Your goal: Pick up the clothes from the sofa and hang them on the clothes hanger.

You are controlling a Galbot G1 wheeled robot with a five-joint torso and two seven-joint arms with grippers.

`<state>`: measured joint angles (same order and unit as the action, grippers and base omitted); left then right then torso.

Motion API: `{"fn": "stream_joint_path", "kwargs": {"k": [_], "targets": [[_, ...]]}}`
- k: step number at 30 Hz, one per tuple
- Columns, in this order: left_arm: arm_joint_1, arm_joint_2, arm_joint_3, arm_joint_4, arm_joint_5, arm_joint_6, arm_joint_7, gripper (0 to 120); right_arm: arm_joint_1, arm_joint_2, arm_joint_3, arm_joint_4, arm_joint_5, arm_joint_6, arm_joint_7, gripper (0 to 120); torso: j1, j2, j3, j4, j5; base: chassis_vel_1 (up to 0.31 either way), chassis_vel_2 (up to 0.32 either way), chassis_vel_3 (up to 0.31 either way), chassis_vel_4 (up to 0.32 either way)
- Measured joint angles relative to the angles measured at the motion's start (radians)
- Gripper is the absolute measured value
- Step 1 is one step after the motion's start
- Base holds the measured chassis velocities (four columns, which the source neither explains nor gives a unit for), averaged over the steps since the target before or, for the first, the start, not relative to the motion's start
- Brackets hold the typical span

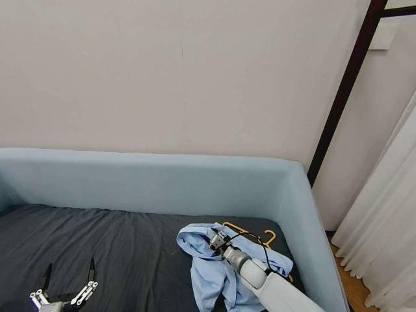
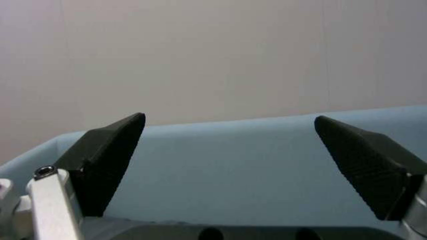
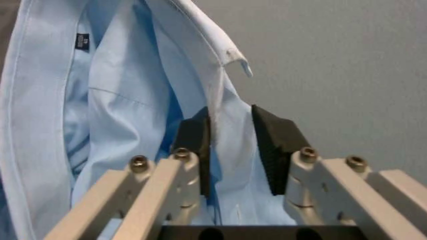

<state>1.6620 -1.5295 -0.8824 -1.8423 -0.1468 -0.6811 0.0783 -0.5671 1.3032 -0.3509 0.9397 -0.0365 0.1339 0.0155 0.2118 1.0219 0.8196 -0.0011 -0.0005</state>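
The right tool [image 3: 230, 117] is narrow, closing on a fold of the light blue shirt [image 3: 113, 115]. A dark label [image 3: 82, 41] sits inside the collar, its writing too small to read. The shirt lies crumpled over a yellow hanger [image 1: 270, 235] at the right end of the sofa [image 1: 162, 182]. The left tool [image 1: 68, 273] hovers spread wide over the dark seat.

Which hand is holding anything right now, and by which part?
Right hand is still closing on the shirt's front edge, below the collar. Left hand is open, empty.
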Motion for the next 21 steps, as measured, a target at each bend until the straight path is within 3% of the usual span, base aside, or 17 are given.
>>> {"fn": "stream_joint_path", "kwargs": {"k": [6, 12, 14, 19, 21], "targets": [[-0.015, 0.002, 0.012, 0.02, 0.001, 0.002, 0.0, 100, 0.001, -0.026, 0.026, 0.019, 0.021, 0.03, -0.049, 1, 0.0, 0.0, 0.0, -0.0001, 0.0, 0.0, 0.0, 0.0, 0.0], [-0.021, 0.008, 0.021, 0.03, 0.001, 0.003, 0.0, 100, 0.04, -0.059, 0.074, 0.082, 0.148, 0.067, -0.224, 0, 0.0, 0.0, 0.0, 0.0, 0.0, 0.0, 0.0, 0.0, 0.0], [-0.022, 0.012, 0.028, 0.033, 0.002, 0.003, 0.0, 100, 0.076, -0.079, 0.092, 0.135, 0.283, 0.073, -0.305, 0, 0.0, 0.0, 0.0, 0.0, 0.0, 0.0, 0.0, 0.0, 0.0], [-0.021, 0.017, 0.042, 0.033, 0.003, 0.001, 0.001, 100, 0.133, -0.11, 0.108, 0.235, 0.439, 0.044, -0.321, 0, 0.0, 0.0, 0.0, 0.0, 0.0001, 0.0, 0.0, 0.0, 0.0], [-0.021, 0.032, 0.072, 0.018, -0.026, -0.018, 0.021, 100, 0.203, -0.152, 0.138, 0.351, 0.54, -0.009, -0.296, 0, 0.0, 0.0, 0.0, 0.0003, -0.0002, 0.0, 0.0, 0.0, 0.0]]}}
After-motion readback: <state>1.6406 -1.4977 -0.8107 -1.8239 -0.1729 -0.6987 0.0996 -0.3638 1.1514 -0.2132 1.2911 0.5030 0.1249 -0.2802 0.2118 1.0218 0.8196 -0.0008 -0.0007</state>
